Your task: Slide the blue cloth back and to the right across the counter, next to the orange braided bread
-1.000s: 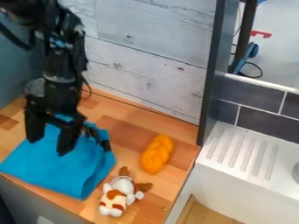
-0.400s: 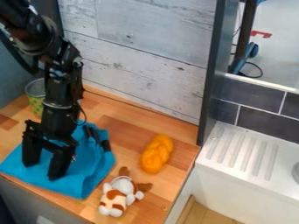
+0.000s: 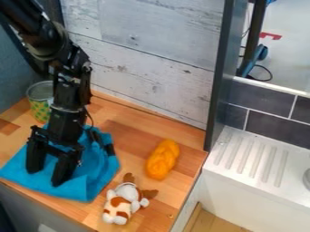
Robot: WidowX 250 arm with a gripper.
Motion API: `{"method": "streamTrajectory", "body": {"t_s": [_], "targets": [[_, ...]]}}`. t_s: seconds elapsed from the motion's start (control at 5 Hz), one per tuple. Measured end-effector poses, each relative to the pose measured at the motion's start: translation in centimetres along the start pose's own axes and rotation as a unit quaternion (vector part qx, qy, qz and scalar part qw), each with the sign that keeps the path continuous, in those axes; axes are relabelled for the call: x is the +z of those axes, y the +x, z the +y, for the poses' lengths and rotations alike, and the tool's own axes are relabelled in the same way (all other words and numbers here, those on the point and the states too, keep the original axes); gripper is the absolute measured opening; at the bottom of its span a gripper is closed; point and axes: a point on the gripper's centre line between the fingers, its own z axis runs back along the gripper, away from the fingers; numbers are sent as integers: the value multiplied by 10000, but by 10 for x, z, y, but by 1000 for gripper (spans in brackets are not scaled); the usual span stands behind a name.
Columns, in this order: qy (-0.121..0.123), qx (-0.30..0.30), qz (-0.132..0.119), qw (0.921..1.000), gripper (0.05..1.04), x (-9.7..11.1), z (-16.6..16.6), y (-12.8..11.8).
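Nearest, towards the front right corner of the wooden bench, lies a brown-and-white plush toy. To its left and a little farther back, a rumpled blue cloth spreads along the front edge, its left corner reaching that edge. The black gripper hangs over the cloth with its two fingers spread apart, open and gripping nothing; whether the tips touch the fabric I cannot tell. A dark strip lies at the cloth's right side. Beyond the plush toy, near the right edge, sits an orange braided loaf, apart from the cloth. At the back left, partly behind the arm, stands a container with a green-and-yellow pattern. A whitewashed plank wall rises along the back edge. Past the right edge is a white grooved drainboard, with dark tiles behind it.
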Motion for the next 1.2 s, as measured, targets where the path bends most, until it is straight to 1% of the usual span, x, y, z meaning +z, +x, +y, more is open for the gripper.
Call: {"method": "streamTrajectory", "body": {"t_s": [0.2, 0.4, 0.6, 0.8, 1.0, 1.2], "targets": [[105, -364, -391, 9985, 1000, 19, -15, 24], [269, -732, -898, 9929, 1000, 41, -37, 50], [261, -977, -970, 9901, 1000, 44, -49, 54], [172, -1016, -1042, 9892, 1000, 46, -51, 59], [113, -882, -1032, 9907, 1000, 48, -47, 64], [-57, -541, -1278, 9903, 1000, 58, -26, 72]]}}
